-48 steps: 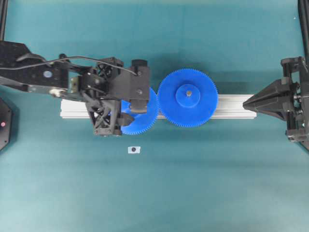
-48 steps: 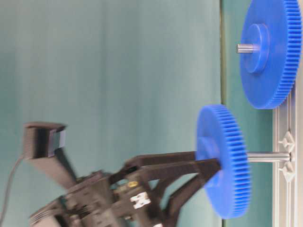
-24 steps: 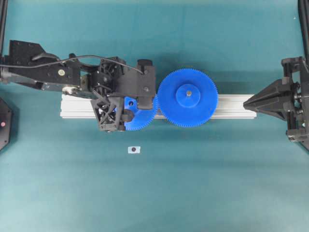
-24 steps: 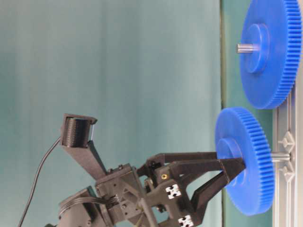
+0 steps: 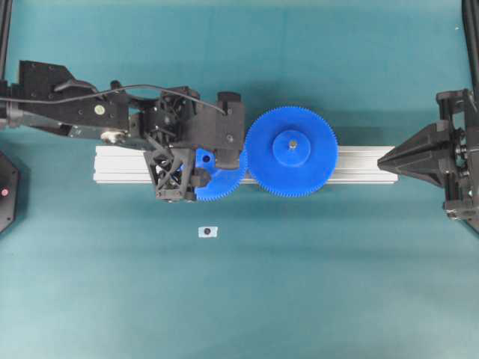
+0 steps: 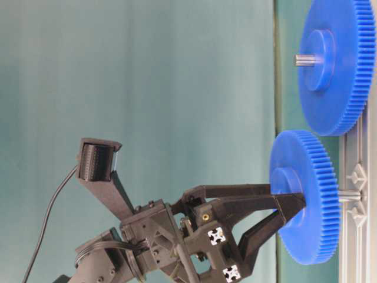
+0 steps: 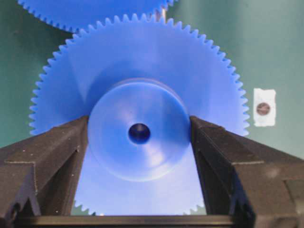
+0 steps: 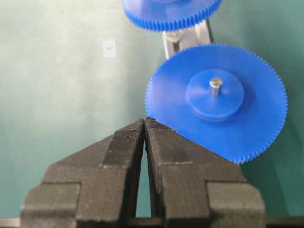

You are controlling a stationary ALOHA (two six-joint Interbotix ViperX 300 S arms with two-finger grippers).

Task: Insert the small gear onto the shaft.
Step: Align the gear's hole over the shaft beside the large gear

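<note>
The small gear (image 7: pixel 142 66) is a blue toothed disc with a raised round hub. My left gripper (image 7: pixel 139 127) is shut on that hub, one black finger on each side. In the table-level view the small gear (image 6: pixel 306 197) sits low on the shaft (image 6: pixel 349 195), whose grey pin shows only as a short stub between gear and rail. From overhead the left gripper (image 5: pixel 203 169) covers most of the small gear (image 5: pixel 223 185), and the shaft is hidden. My right gripper (image 5: pixel 380 159) rests shut at the rail's right end, holding nothing; its tip (image 8: pixel 145 119) points at the larger gear.
The larger blue gear (image 5: pixel 292 152) sits on its own pin on the aluminium rail (image 5: pixel 359 164), its teeth next to the small gear's. A small white tag with a black dot (image 5: pixel 207 232) lies on the teal table in front of the rail.
My left gripper has carried the small gear down along the shaft toward the rail; much less pin shows now. The right arm has not moved.
</note>
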